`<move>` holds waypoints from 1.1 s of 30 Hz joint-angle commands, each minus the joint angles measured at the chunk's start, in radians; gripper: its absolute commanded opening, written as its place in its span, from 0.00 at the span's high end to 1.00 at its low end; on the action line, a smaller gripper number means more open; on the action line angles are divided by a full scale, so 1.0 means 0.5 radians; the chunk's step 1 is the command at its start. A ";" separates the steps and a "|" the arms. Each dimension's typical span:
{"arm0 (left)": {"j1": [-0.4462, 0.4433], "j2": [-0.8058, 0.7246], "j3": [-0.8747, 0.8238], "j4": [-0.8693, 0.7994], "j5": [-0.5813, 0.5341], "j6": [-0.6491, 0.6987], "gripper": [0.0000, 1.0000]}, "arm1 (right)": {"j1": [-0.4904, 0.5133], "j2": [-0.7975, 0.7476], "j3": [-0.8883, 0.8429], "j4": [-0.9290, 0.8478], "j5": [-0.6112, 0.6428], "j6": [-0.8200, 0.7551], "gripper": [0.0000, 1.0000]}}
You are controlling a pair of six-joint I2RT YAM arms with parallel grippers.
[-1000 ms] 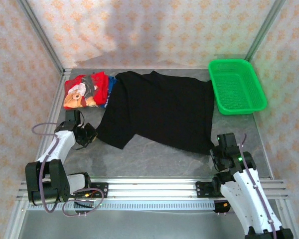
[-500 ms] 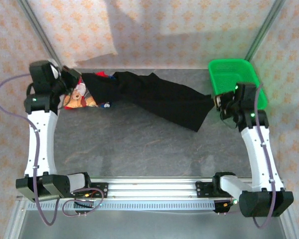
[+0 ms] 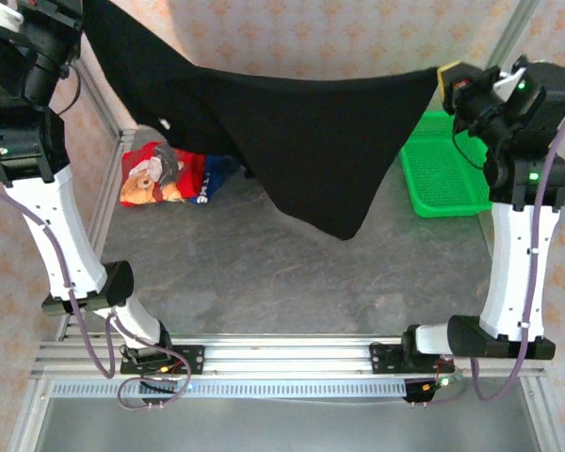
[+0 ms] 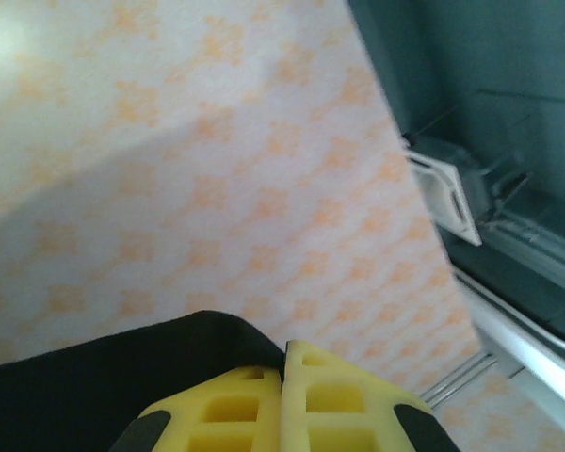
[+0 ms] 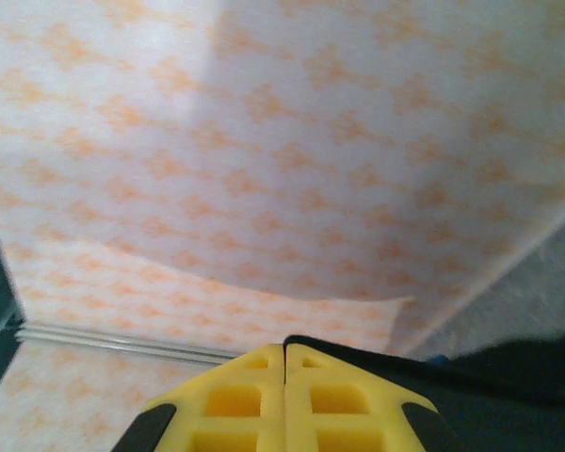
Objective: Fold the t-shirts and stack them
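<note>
The large black t-shirt (image 3: 292, 141) hangs in the air, stretched between both raised arms, its lowest fold dangling above the table. My left gripper (image 4: 284, 353) is shut on one black corner (image 4: 94, 395) at the upper left. My right gripper (image 5: 284, 350) is shut on the other corner (image 5: 490, 386) at the upper right, near the basket. A small light mark (image 3: 164, 122) shows on the cloth. The red t-shirt with a cartoon print (image 3: 155, 174) lies folded at the back left, on top of a blue t-shirt (image 3: 217, 169).
A green mesh basket (image 3: 443, 174) stands at the back right, partly behind the right arm. Patterned walls close the back and sides. Grey table (image 3: 264, 273) lies bare under the hanging shirt. A metal rail (image 3: 282, 358) runs along the near edge.
Both arms rose high and apart, lifting the black shirt off the table from its flat spread until it hangs stretched between the two grippers.
</note>
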 commanded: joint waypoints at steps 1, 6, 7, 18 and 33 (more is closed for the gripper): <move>0.000 0.240 0.059 0.153 0.034 -0.203 1.00 | -0.021 0.251 0.308 -0.051 -0.044 -0.079 1.00; -0.137 0.507 0.126 0.288 0.089 -0.223 1.00 | -0.091 0.693 0.819 -0.073 -0.124 -0.066 1.00; -0.172 0.566 0.158 0.283 0.083 -0.204 1.00 | -0.109 0.801 0.942 -0.078 -0.158 -0.055 1.00; -0.211 0.922 0.386 0.599 -0.026 -0.328 1.00 | -0.452 1.373 1.311 0.393 -0.499 0.305 1.00; -0.112 -0.214 -0.848 -0.108 0.165 0.684 1.00 | -0.598 0.289 -0.266 0.224 -0.757 -0.227 1.00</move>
